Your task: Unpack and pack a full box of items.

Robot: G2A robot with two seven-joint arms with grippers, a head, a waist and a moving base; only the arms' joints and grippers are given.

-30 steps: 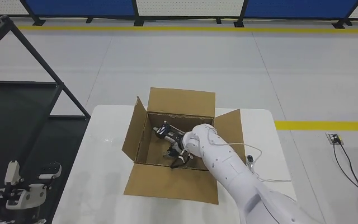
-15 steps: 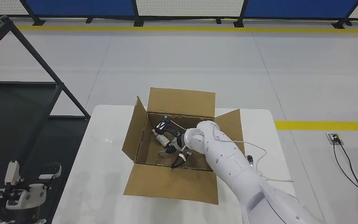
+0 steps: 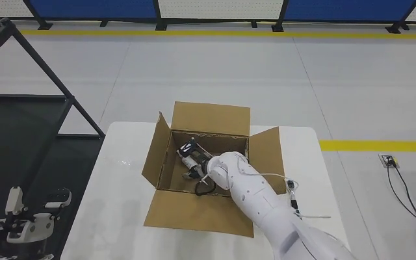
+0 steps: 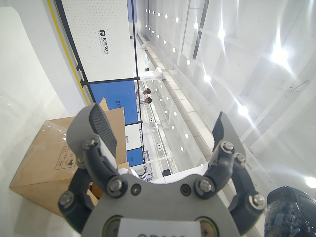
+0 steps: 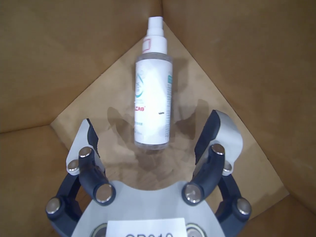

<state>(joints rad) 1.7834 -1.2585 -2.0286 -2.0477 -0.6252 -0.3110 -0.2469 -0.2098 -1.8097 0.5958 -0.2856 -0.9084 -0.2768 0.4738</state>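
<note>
An open cardboard box (image 3: 211, 112) stands on the white table (image 3: 117, 201) with its flaps spread. My right arm goes down into it, and my right gripper (image 3: 192, 162) is low near the box's back left corner. In the right wrist view a white spray bottle (image 5: 153, 92) lies flat on the box floor, its nozzle pointing into a corner. My right gripper (image 5: 151, 120) is open just above the bottle's base end, one finger on each side and not touching it. My left gripper (image 4: 158, 114) is open and holds nothing, tilted up toward the ceiling, with the box (image 4: 42, 156) beside it.
The brown box walls (image 5: 74, 38) stand close around my right gripper. A black metal frame (image 3: 39, 78) stands off the table's left side. The table has bare surface left of and in front of the box. A dark rounded object (image 4: 288, 210) sits at the left wrist view's corner.
My right arm has shifted only a little inside the box, turning the gripper slightly near the back left corner. The box has not moved.
</note>
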